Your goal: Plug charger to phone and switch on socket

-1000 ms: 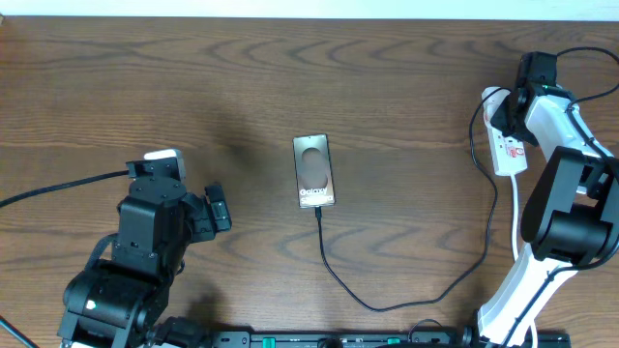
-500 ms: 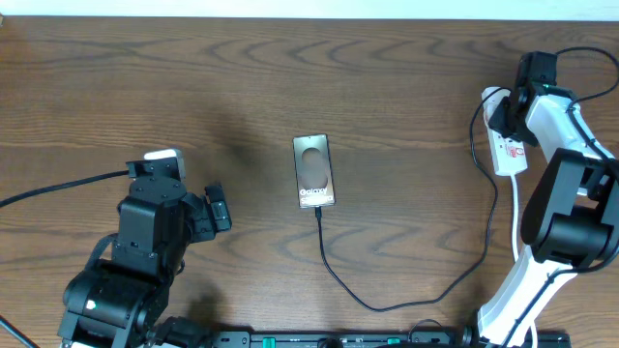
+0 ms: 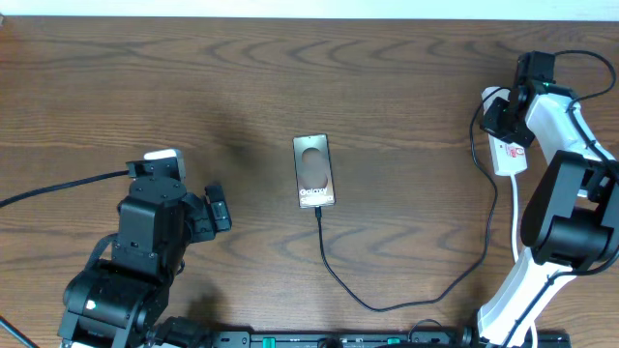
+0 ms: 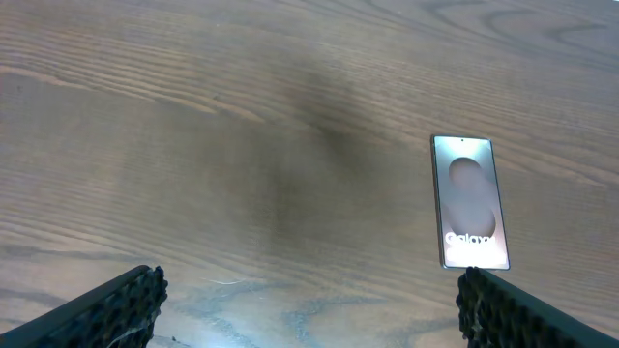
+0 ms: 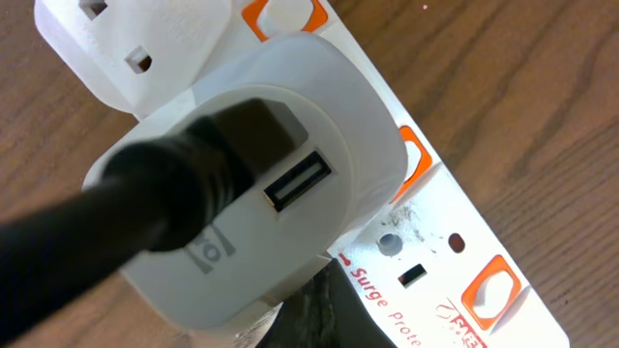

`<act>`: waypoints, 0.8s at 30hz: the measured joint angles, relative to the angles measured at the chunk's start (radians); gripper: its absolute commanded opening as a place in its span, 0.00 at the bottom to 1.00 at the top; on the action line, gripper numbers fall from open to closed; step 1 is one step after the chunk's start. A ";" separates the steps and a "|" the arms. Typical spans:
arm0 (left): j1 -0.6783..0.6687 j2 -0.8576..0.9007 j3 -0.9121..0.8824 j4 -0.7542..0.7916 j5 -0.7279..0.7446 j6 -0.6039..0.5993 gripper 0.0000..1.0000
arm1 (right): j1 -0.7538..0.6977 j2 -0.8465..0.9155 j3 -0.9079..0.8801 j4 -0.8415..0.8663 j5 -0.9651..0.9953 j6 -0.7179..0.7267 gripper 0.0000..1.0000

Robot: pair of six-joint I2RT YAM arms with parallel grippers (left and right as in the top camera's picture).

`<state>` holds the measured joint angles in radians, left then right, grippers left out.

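The desk (image 3: pixel 193 87) is dark brown wood with a clear grain. A black bar (image 3: pixel 290 340) lies along its near edge.

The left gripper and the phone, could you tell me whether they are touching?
Apart. The overhead view shows the open left gripper well left of the phone, with a wide gap between them.

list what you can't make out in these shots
Overhead: whether the cable tip sits fully in the phone, too small.
Overhead: much of the power strip, covered by the right gripper.
Right wrist: whether the orange switches are on or off; strip cut by the frame edge.
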<state>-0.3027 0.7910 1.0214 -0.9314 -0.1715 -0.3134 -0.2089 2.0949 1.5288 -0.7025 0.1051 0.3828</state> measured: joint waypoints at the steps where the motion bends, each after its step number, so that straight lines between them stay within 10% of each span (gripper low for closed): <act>1: 0.000 0.000 0.000 0.000 0.000 0.000 0.98 | 0.000 -0.001 0.000 0.000 0.002 0.004 0.01; 24: 0.000 0.000 0.000 0.000 0.000 0.000 0.98 | 0.000 -0.032 0.002 0.063 0.182 0.010 0.01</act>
<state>-0.3027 0.7910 1.0214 -0.9314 -0.1715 -0.3134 -0.2092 2.0628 1.5307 -0.6392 0.2874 0.3927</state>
